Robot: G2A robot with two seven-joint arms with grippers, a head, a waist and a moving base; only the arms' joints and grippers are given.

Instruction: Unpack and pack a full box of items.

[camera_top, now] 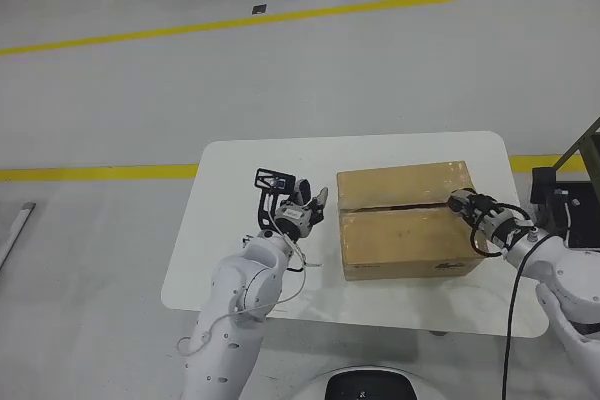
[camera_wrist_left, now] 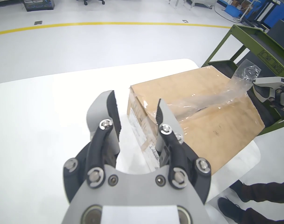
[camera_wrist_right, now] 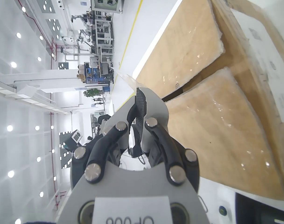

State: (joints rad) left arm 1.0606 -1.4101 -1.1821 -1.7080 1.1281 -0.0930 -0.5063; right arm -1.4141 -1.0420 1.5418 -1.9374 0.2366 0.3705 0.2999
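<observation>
The left pincer (camera_top: 312, 203), seen from the top, has its fingers spread apart and holds nothing. It sits just off one short end of the box (camera_top: 405, 222). On its outer side a broad stretch of white table (camera_top: 230, 180) runs to the rounded edge. The right pincer (camera_top: 468, 203) sits over the opposite end of the box top, at the centre seam, so the box lies between the two. Beyond that end only a narrow strip of table remains before its edge.

In the left wrist view, the left pincer (camera_wrist_left: 136, 99) is above the table (camera_wrist_left: 39, 108), its fingertips apart. The labelled end wall and top corner of the box (camera_wrist_left: 214, 127) lie just ahead of one fingertip. A tape strip (camera_wrist_left: 209, 99) rises off the seam and stretches to the right pincer (camera_wrist_left: 255, 82) at the far end. A green cart (camera_wrist_left: 247, 36) stands close behind that pincer, off the table.

In the right wrist view, the right pincer (camera_wrist_right: 139, 93) has its fingers pressed together on the tape strip (camera_wrist_right: 129, 79), which sticks out past the tips. Just beside them the two flaps of the box (camera_wrist_right: 191, 47) lie flat, with a dark gap between their edges.
</observation>
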